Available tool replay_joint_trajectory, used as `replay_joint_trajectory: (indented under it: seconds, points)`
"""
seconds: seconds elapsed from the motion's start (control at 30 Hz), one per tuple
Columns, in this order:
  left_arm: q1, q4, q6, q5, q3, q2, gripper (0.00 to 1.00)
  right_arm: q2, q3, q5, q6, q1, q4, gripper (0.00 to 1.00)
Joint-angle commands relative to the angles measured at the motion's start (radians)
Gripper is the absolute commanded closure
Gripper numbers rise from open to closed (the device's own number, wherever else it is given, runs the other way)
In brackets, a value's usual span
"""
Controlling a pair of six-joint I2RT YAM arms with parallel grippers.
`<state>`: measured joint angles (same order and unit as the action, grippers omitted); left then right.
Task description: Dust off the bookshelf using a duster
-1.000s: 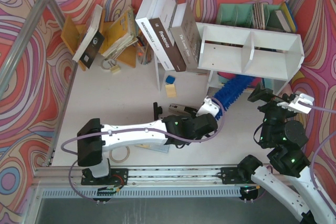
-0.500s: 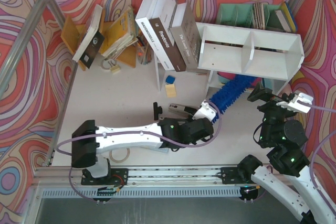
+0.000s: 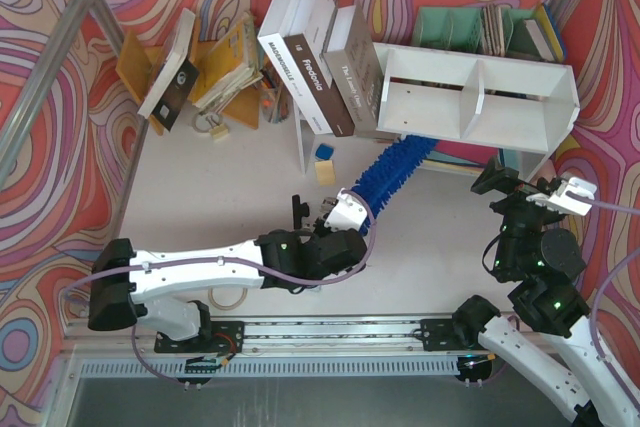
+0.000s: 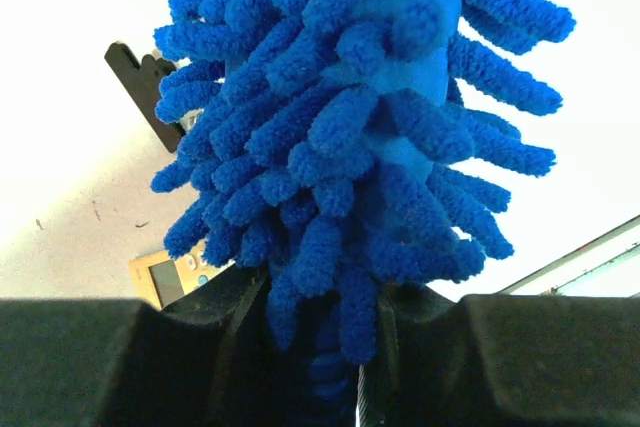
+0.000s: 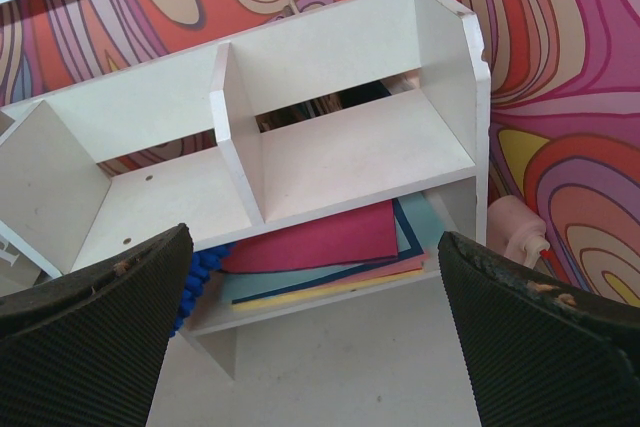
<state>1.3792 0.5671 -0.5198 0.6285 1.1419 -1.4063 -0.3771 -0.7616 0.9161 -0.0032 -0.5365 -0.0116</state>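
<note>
The white bookshelf (image 3: 478, 97) stands at the back right, with two upper compartments and a lower level; it also fills the right wrist view (image 5: 330, 147). The fluffy blue duster (image 3: 392, 172) slants from my left gripper (image 3: 350, 212) up to the shelf's lower left corner, its tip under the upper board. In the left wrist view the duster (image 4: 360, 117) fills the frame, and the left gripper (image 4: 320, 347) is shut on its blue handle. A bit of the duster (image 5: 197, 277) shows at the shelf's lower level. My right gripper (image 5: 315, 322) hangs open in front of the shelf, holding nothing.
Coloured folders (image 5: 330, 247) lie flat on the shelf's lower level. Large books (image 3: 320, 62) lean left of the shelf, an orange rack with books (image 3: 200, 62) is at the back left, a teal organizer (image 3: 480, 29) sits behind. A tape roll (image 3: 228, 297) lies near the left arm's base.
My left arm has pulled back leftward, dragging the duster left along the shelf's lower level toward its left end. The right arm has not moved.
</note>
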Motion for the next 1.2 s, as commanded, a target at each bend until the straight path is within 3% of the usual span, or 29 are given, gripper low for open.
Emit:
replay_joint_trajectory:
  seconds: [0.0, 0.73, 0.97, 1.17]
  points:
    - [-0.013, -0.072, -0.075, 0.102, -0.011, 0.022, 1.00, 0.009, -0.002, 0.003, -0.001, -0.001, 0.018, 0.01]
    - [-0.013, -0.204, 0.192, -0.213, 0.471, -0.420, 1.00, 0.009, -0.003, 0.009, 0.000, 0.000, 0.015, 0.01]
    - [-0.011, -0.233, 0.212, -0.330, 0.534, -0.482, 1.00, 0.004, -0.003, 0.009, 0.000, 0.000, 0.015, 0.01]
    - [-0.008, -0.257, 0.195, -0.340, 0.486, -0.457, 1.00, 0.004, -0.002, 0.009, 0.000, 0.000, 0.015, 0.01]
